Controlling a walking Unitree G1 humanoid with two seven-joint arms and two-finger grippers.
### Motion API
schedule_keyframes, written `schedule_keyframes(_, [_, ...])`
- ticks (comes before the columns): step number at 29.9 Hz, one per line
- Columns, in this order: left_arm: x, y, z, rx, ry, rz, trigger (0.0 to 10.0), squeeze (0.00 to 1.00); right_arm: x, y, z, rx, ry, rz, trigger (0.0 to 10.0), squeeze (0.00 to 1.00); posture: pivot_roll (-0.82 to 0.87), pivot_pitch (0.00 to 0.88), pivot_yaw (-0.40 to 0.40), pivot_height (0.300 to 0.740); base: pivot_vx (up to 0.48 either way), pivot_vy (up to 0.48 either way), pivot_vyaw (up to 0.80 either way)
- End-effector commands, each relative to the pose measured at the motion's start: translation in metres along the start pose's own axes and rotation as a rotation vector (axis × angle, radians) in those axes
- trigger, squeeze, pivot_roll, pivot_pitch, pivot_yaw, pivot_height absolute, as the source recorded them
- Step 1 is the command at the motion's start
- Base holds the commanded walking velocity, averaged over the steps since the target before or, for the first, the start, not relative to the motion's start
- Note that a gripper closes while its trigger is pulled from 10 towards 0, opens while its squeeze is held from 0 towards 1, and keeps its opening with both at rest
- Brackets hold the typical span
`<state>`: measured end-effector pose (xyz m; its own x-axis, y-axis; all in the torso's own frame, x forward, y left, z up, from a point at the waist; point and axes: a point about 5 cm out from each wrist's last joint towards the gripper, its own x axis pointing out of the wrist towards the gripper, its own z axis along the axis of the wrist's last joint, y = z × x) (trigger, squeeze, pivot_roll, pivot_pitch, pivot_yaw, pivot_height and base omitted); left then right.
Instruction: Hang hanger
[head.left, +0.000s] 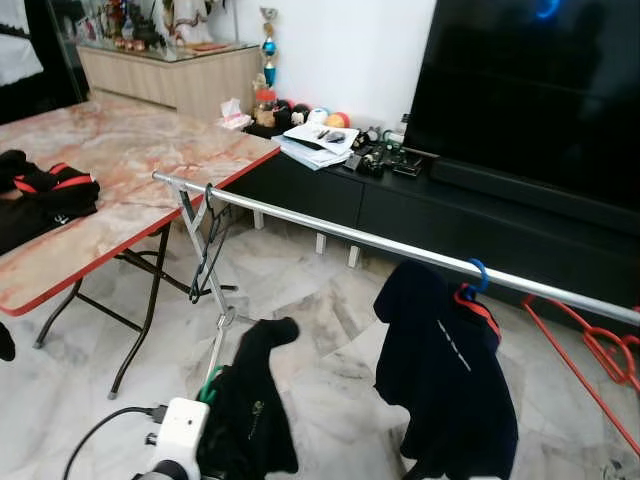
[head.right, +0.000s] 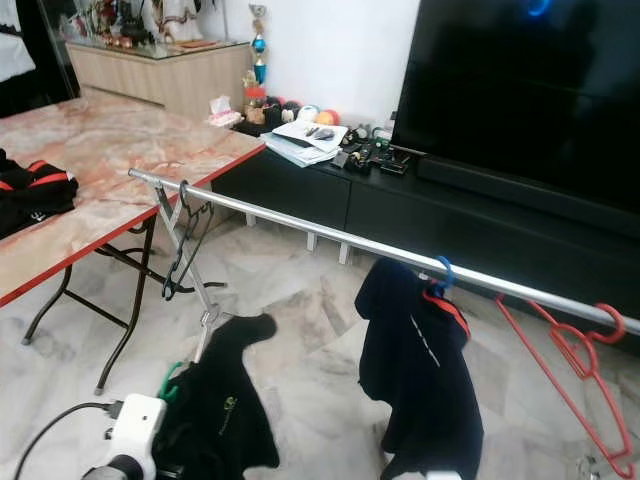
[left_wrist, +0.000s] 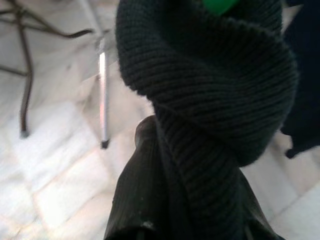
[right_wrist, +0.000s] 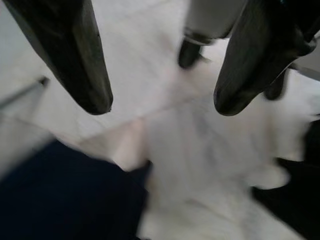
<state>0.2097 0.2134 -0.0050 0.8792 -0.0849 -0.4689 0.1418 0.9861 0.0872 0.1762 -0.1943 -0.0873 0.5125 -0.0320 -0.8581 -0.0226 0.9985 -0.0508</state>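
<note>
While the left tool (head.left: 215, 385) pinched a green hanger (head.left: 209, 383) draped with a black knit garment (head.left: 250, 405) below the silver rail (head.left: 400, 248), hanging remained undone; the right tool (right_wrist: 162, 107) was spread.

right claw (right_wrist: 162, 107) fingers spread wide — left arm (head.left: 180, 432) low.
</note>
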Motion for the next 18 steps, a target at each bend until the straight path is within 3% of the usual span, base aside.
schedule_keyframes(1, [0.0052, -0.0057, 0.0126, 0.003, -0.048, -0.017, 10.0, 0.00, -0.0028, -0.0149, -0.0087, 0.005, 0.020, -0.040, 10.0, 0.00, 0.21, 0.000, -0.041, 0.740, 0.345, 0.000, -0.80])
schedule_keyframes(3, [0.0051, -0.0057, 0.0128, 0.002, -0.049, -0.013, 10.0, 0.00, -0.0028, -0.0150, -0.0086, 0.003, 0.018, -0.038, 10.0, 0.00, 0.21, 0.000, -0.043, 0.740, 0.343, 0.000, -0.71])
schedule_keyframes(18, [0.0048, -0.0015, 0.0124, -0.002, -0.050, 0.024, 10.0, 0.00, -0.0028, -0.0143, -0.0071, -0.015, 0.011, -0.012, 10.0, 0.00, 0.20, 0.000, -0.043, 0.740, 0.346, 0.000, 0.00])
